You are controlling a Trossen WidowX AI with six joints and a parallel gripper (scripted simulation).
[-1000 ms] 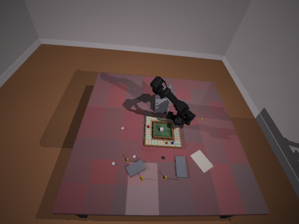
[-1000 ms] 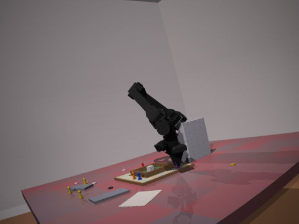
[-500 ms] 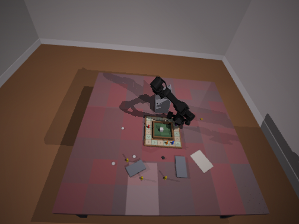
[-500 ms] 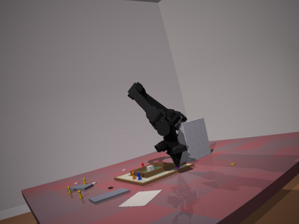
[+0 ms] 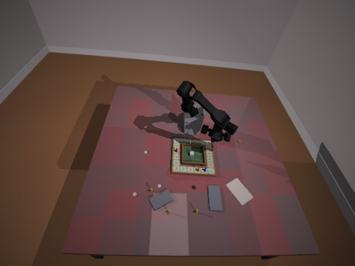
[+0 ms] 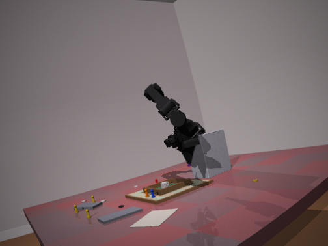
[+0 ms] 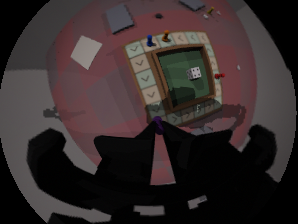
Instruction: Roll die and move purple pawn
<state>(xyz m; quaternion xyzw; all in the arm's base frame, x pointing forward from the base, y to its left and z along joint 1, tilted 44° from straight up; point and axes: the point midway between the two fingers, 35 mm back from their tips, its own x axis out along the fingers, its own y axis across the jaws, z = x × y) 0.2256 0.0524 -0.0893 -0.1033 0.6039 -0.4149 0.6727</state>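
Purple showed as a small speck between the tips of the pincer [image 7: 158, 129], and I took it for the purple pawn [image 7: 158, 124], clamped there and lifted clear of the board [image 5: 176, 169], off its corner nearest the arm's grey base [image 6: 211, 153]; the white die [image 5: 191, 153] already lay in the green tray [image 5: 199, 159] at the board's middle, so the roll looked done; what remained, by my reckoning, was to carry the pawn along the arrows, set it on the right square, release it and draw the arm off; the red pawn [image 5: 176, 150], the orange pawn [image 5: 197, 169] and the blue pawn [image 5: 204, 169] stood on the track, apart from the arm; the pips on the die were plain enough for me to count in the wrist view; the arrows on the squares were only faint marks; in the top view the arm's wrist covered the pawn altogether; loose bits lay about the counter [image 5: 106, 218], none near the arm.
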